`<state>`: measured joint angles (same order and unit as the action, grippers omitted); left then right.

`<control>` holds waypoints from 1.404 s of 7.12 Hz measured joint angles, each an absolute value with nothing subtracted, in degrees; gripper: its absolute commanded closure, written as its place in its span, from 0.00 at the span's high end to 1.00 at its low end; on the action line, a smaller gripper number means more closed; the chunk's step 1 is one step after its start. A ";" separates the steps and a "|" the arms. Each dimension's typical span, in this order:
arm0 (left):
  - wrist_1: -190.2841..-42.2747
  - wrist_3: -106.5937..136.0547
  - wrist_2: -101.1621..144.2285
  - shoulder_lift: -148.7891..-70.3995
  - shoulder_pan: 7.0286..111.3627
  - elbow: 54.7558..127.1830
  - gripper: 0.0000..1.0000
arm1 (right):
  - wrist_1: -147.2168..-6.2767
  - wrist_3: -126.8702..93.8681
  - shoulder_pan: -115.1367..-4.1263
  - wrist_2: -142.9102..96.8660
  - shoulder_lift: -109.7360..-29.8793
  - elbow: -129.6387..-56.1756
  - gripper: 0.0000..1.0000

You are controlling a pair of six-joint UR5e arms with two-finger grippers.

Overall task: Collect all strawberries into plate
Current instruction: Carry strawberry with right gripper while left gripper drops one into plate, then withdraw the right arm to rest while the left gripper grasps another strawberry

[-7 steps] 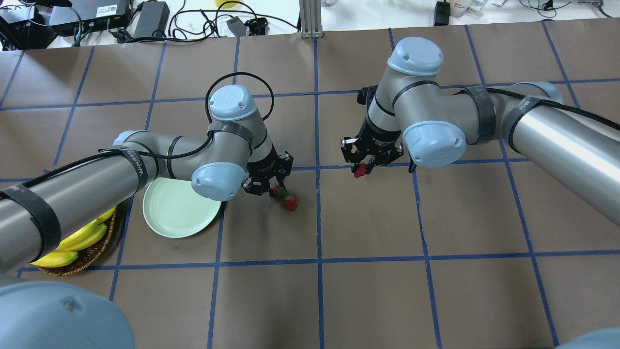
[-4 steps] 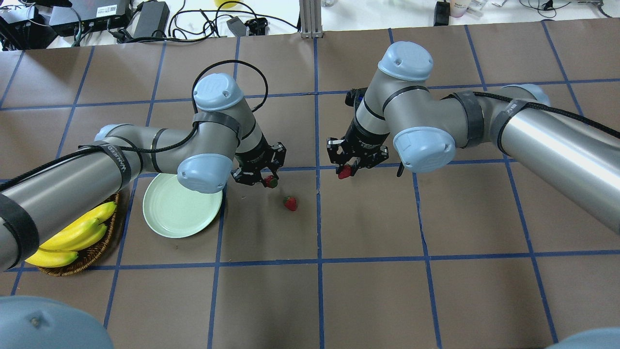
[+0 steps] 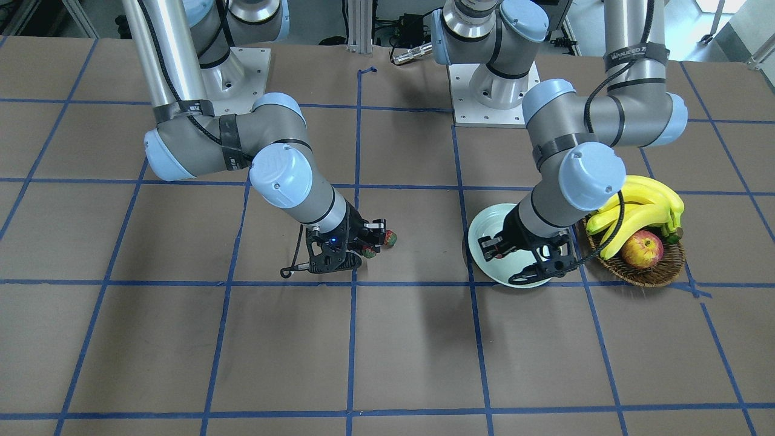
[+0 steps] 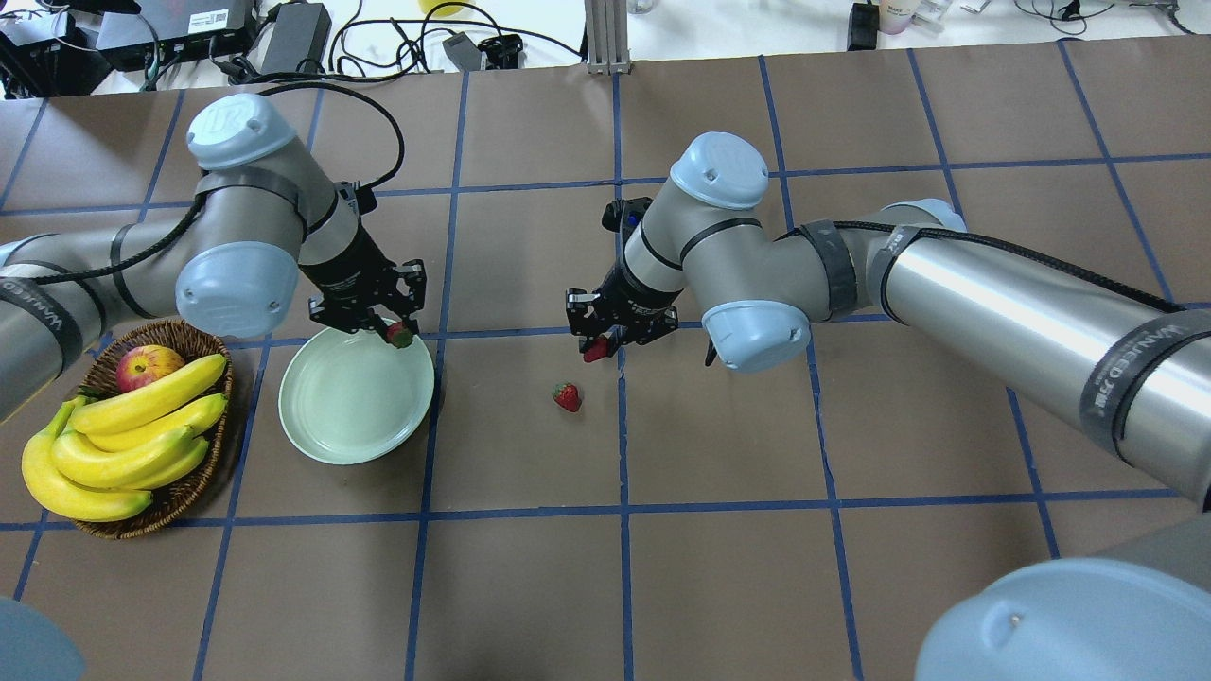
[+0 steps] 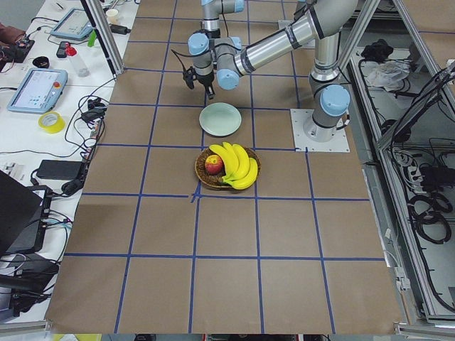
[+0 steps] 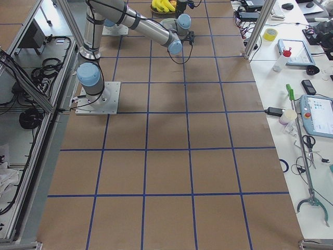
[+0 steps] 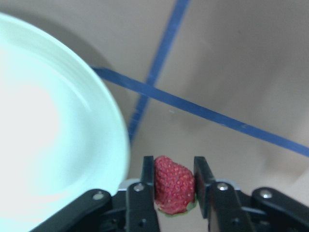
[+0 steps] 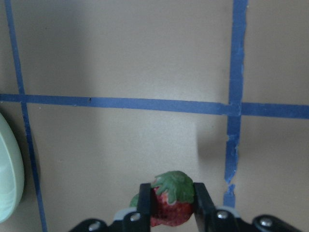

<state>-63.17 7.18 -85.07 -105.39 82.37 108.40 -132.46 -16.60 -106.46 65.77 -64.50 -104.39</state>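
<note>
The pale mint plate (image 4: pixel 345 416) lies left of centre, empty. My left gripper (image 4: pixel 398 333) is shut on a strawberry (image 7: pixel 174 184) and holds it at the plate's far right rim; in the left wrist view the berry sits just outside the rim (image 7: pixel 113 121). My right gripper (image 4: pixel 597 348) is shut on a second strawberry (image 8: pixel 170 199), held low over the table near the centre line. A third strawberry (image 4: pixel 567 396) lies loose on the brown paper, just in front of and left of the right gripper. It also shows in the front view (image 3: pixel 390 238).
A wicker basket (image 4: pixel 192 487) with bananas (image 4: pixel 132 430) and a red-yellow apple (image 4: pixel 147 364) stands left of the plate, close to it. Blue tape lines cross the brown paper. Cables and boxes lie beyond the table's far edge.
My left gripper has lifted one strawberry away from the loose one and carried it left to the plate's rim. My right gripper has moved left with its strawberry.
</note>
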 measured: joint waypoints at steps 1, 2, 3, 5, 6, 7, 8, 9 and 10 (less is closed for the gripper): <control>-63.43 1.38 -86.42 -105.09 79.68 109.60 0.00 | -133.10 -16.67 -106.99 65.87 -64.16 -104.63 1.00; -63.12 -1.80 -88.33 -105.02 78.21 111.14 0.67 | -133.20 -16.69 -107.25 66.04 -64.07 -104.77 1.00; -62.57 -3.20 -90.03 -105.19 77.59 112.28 0.91 | -133.09 -16.68 -107.37 66.21 -64.13 -104.81 1.00; -62.19 -2.95 -90.93 -105.34 77.78 112.75 1.00 | -131.81 -16.45 -107.64 68.66 -65.98 -104.32 1.00; -62.37 -1.79 -91.01 -105.20 78.12 112.33 1.00 | -128.83 -16.04 -107.53 71.71 -68.80 -103.69 1.00; -62.49 0.86 -90.96 -105.09 79.47 111.35 1.00 | -123.45 -15.42 -106.86 75.86 -72.06 -101.52 1.00; -62.35 4.37 -90.84 -105.10 82.52 110.21 1.00 | -115.63 -14.67 -105.33 80.53 -74.37 -97.12 1.00; -61.80 7.53 -90.79 -105.41 87.16 109.32 1.00 | -104.63 -13.93 -103.15 84.32 -76.27 -90.88 1.00; -60.48 8.89 -90.86 -106.06 92.28 108.70 1.00 | -93.45 -13.46 -101.12 86.49 -77.98 -84.48 1.00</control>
<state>-60.48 8.89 -90.86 -106.06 92.28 108.70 -93.45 -13.46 -101.12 86.49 -77.98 -84.48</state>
